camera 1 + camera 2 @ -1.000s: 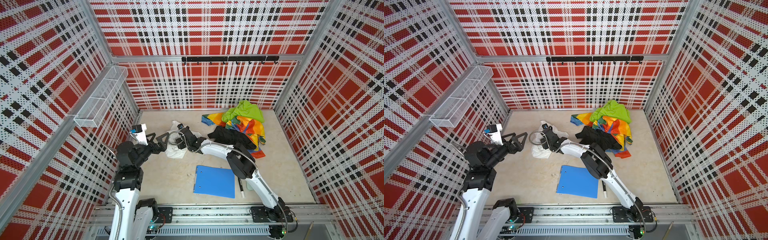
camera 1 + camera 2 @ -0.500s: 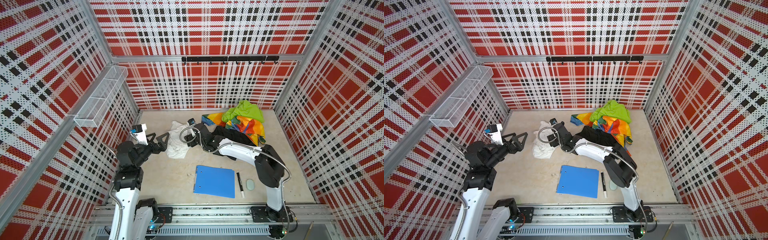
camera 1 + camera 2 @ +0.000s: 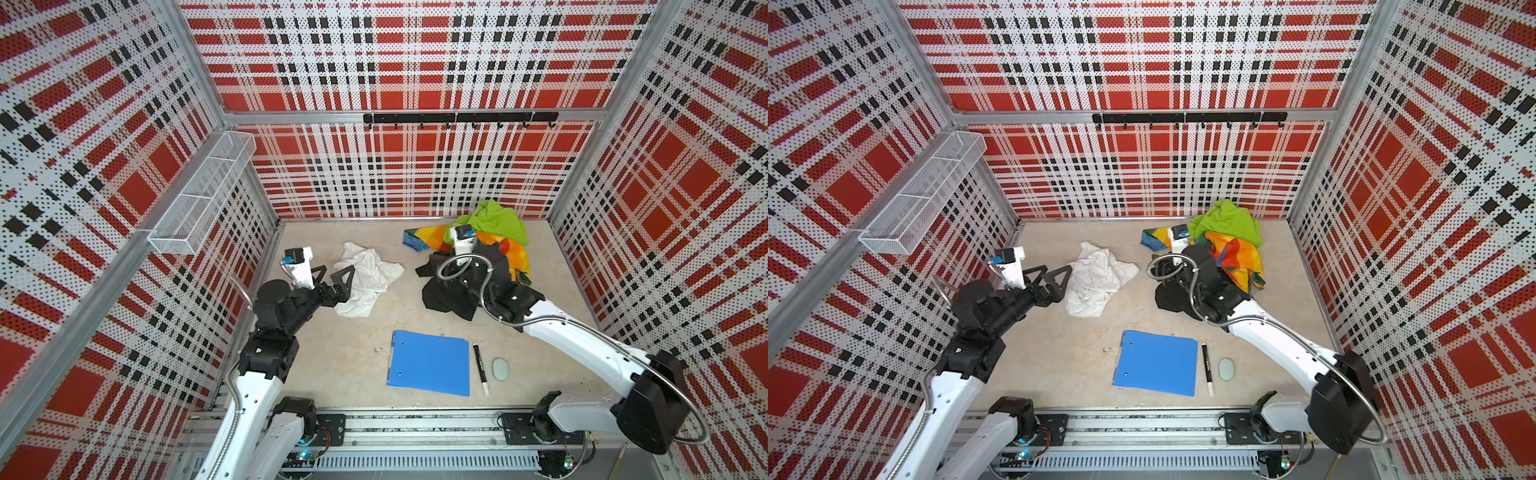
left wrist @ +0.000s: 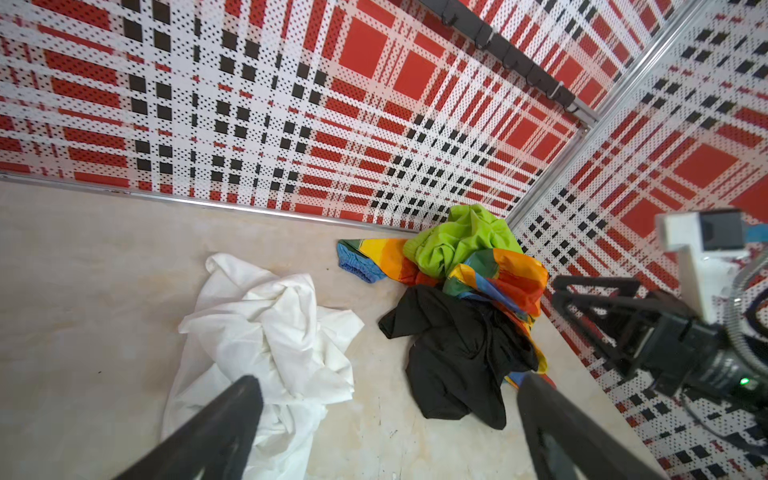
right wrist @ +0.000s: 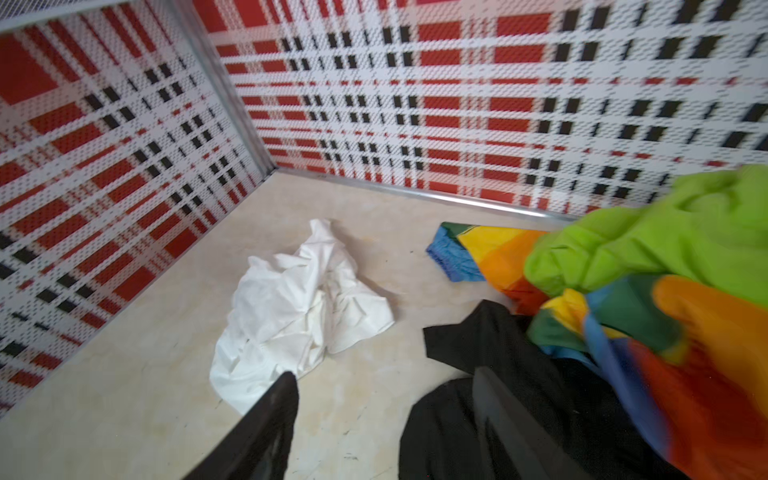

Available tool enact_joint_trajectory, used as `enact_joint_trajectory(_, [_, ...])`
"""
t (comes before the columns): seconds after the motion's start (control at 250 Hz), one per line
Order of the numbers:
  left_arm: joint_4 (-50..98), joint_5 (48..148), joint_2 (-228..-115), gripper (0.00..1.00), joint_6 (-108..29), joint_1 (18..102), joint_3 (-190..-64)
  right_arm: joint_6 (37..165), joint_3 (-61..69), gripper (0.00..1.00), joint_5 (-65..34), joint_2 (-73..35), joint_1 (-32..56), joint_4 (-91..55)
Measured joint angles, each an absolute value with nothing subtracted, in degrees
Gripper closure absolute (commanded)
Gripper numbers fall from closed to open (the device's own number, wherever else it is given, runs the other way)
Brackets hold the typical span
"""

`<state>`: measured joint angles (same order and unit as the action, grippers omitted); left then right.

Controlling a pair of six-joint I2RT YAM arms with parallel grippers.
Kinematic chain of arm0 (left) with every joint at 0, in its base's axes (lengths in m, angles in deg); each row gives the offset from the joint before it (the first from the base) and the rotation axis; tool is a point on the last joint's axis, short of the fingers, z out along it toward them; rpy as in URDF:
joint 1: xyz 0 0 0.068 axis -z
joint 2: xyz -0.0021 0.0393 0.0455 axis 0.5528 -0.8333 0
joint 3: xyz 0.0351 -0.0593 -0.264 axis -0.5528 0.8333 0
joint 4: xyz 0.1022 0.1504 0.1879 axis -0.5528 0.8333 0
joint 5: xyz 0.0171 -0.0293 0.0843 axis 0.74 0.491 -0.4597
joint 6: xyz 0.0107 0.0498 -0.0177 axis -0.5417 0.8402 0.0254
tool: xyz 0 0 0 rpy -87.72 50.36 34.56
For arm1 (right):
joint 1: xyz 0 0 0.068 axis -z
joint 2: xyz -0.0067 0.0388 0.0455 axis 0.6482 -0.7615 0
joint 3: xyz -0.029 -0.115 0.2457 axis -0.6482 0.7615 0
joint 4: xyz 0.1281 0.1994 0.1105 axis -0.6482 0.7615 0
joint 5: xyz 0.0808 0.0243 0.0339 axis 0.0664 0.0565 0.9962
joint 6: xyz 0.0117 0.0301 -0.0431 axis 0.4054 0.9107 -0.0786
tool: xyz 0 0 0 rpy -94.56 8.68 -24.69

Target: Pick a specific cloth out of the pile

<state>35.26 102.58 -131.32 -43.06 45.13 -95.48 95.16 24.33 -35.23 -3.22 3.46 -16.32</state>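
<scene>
This is a robotics lab test cell rather than a lived-in room. Walls (image 3: pixel 399 62) of perforated panel, printed in red, black and white plaid, sit in a bare aluminium frame (image 3: pixel 291 117) around a beige table (image 3: pixel 332 374). A left arm (image 3: pixel 249 399) and a right arm (image 3: pixel 573 338) are bolted to a metal rail (image 3: pixel 415 424) at the near edge, with a slotted cable duct (image 3: pixel 415 461) below it. A wire basket (image 3: pixel 199 199) hangs on the left wall and a black hook rail (image 3: pixel 457 118) on the far one.

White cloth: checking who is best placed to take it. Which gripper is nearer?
Left. The left gripper is at the white cloth's edge, jaws open; the right gripper is apart, over the black cloth.
</scene>
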Motion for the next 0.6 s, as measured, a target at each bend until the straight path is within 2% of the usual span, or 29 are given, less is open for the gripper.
enact_joint_trajectory(0.112, [33.71,93.8,-134.62,0.01,-40.87,52.3,-94.63,95.18,29.6,0.29,-37.48,4.48,6.21,-15.64])
enact_joint_trajectory(0.116, [33.64,93.56,-134.78,0.01,-40.81,52.48,-94.63,95.16,29.84,0.07,-37.65,4.74,6.3,-15.6])
enact_joint_trajectory(0.124, [33.49,92.86,-135.26,0.01,-40.65,52.98,-94.56,95.18,30.23,0.02,-37.83,5.29,6.47,-15.6])
enact_joint_trajectory(0.136, [33.36,92.22,-135.63,0.01,-40.48,53.37,-94.5,95.16,30.89,0.0,-38.22,6.21,6.78,-15.58])
enact_joint_trajectory(0.412, [27.43,80.03,-142.06,0.01,-36.06,53.72,-90.3,95.64,42.45,0.0,-48.95,24.04,8.48,-13.56])
enact_joint_trajectory(0.6, [20.92,79.72,-142.23,0.01,-33.53,44.54,-83.87,95.75,45.95,0.0,-53.7,27.49,12.55,-13.02])
